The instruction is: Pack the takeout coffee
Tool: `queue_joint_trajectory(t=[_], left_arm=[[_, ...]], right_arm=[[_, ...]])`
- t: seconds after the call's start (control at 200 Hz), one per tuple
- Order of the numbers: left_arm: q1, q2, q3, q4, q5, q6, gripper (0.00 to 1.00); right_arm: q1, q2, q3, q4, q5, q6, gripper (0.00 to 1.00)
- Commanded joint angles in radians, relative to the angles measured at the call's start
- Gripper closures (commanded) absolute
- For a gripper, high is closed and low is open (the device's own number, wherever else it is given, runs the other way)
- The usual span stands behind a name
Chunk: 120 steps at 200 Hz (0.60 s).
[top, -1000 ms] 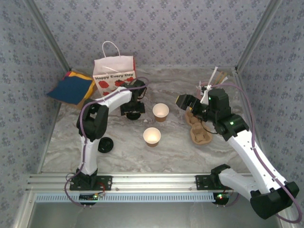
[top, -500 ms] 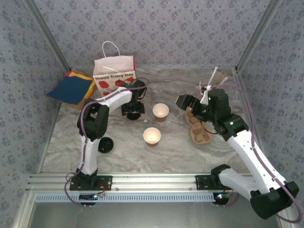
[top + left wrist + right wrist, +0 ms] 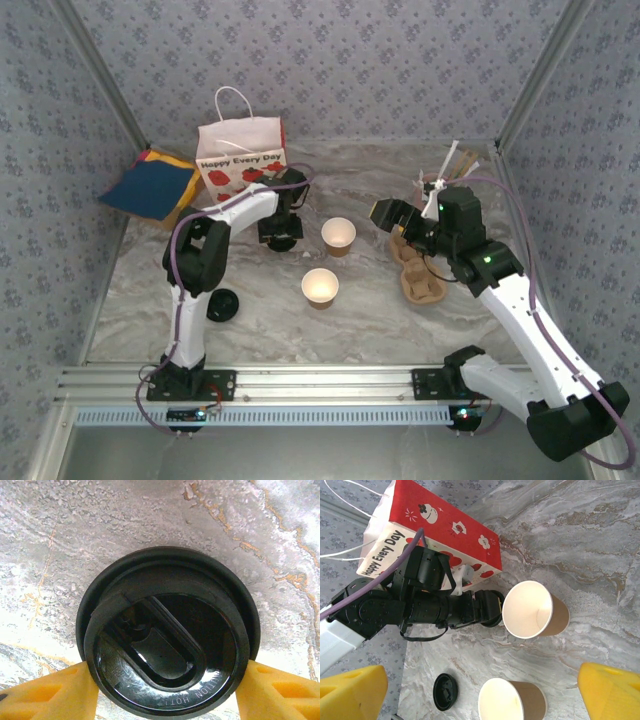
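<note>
The takeout coffee stands unassembled: a round black lid (image 3: 167, 635) is clamped between the yellow fingers (image 3: 45, 692) of the left gripper (image 3: 283, 238), over the marbled table (image 3: 380, 330). Just right of that gripper stands an open brown paper cup (image 3: 338, 236), cream inside. A second cup (image 3: 320, 286) like it stands nearer the arms. Another black lid (image 3: 222, 306) lies flat near the left arm. The right gripper (image 3: 387, 214) hangs above the tan cup carrier (image 3: 420, 275), fingers spread wide, holding nothing. A red-and-white gift bag (image 3: 240, 155) stands at the back, behind the left arm.
</note>
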State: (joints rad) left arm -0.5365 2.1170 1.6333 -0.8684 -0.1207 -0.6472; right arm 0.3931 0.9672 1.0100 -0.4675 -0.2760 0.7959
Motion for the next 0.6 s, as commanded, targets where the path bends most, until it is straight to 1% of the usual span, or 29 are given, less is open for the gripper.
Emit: queue_joint_trajectory(t=[0.0, 0.045, 0.385, 0.594], left_arm=[[0.005, -0.007, -0.014, -0.009, 0.011, 0.004, 0.36], [0.004, -0.015, -0.014, -0.010, 0.007, 0.003, 0.38], [0.002, -0.095, -0.042, -0.018, 0.001, -0.007, 0.38], [0.000, -0.111, -0.073, -0.018, 0.002, -0.012, 0.38]], right_arm=[[-0.002, -0.009, -0.016, 0.012, -0.005, 0.008, 0.00], [-0.002, -0.009, -0.017, 0.015, -0.006, 0.008, 0.00], [0.009, -0.008, -0.030, 0.035, -0.003, 0.017, 0.00], [0.018, -0.008, -0.034, 0.039, -0.001, 0.018, 0.00]])
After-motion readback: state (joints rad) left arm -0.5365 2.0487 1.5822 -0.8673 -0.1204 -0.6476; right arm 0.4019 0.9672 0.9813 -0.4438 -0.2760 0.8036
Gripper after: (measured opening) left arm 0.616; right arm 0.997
